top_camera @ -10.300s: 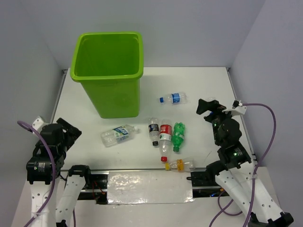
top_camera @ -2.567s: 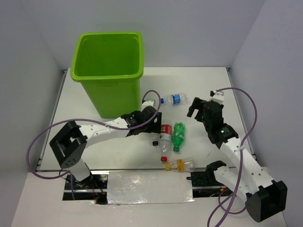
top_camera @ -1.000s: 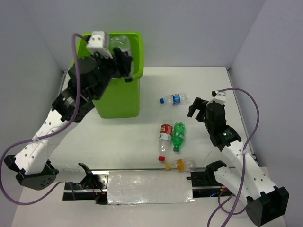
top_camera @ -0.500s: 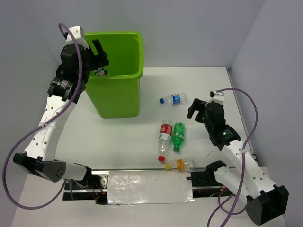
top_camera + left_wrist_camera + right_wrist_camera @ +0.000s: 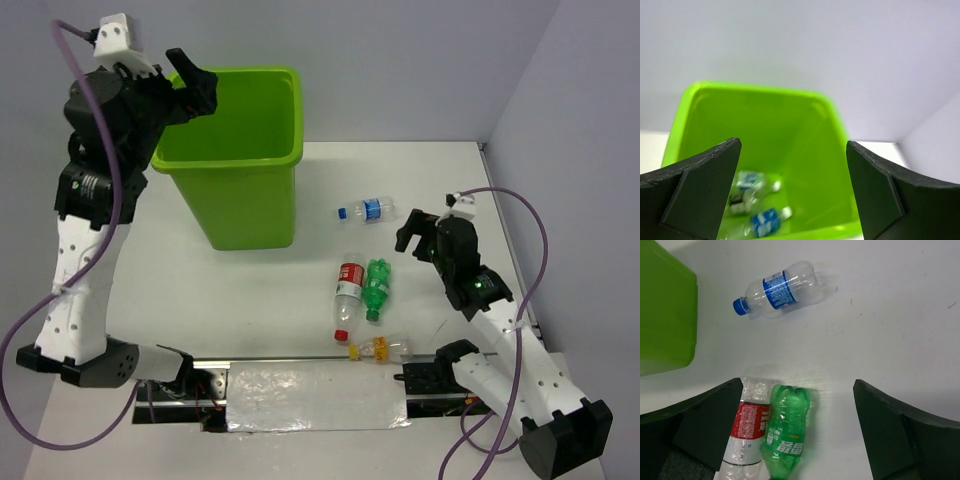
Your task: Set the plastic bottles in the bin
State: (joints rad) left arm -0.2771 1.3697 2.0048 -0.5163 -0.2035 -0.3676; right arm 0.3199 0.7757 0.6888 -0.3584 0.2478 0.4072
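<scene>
Small plastic bottles: 2+ inside tall lime-green plastic bin, 4 on white worktop. Left gripper apart, empty, over bin mouth. Right gripper apart above green bottle, likely staged for pick.

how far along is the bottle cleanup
Done: at least two bottles lie inside the bin. In hand: nothing; left gripper open over the bin, right gripper open above the table. Left: blue-label bottle, red-label bottle, green bottle, yellow-label bottle.

Top cam overlooks table; L wrist into bin; R wrist over bottles.
</scene>
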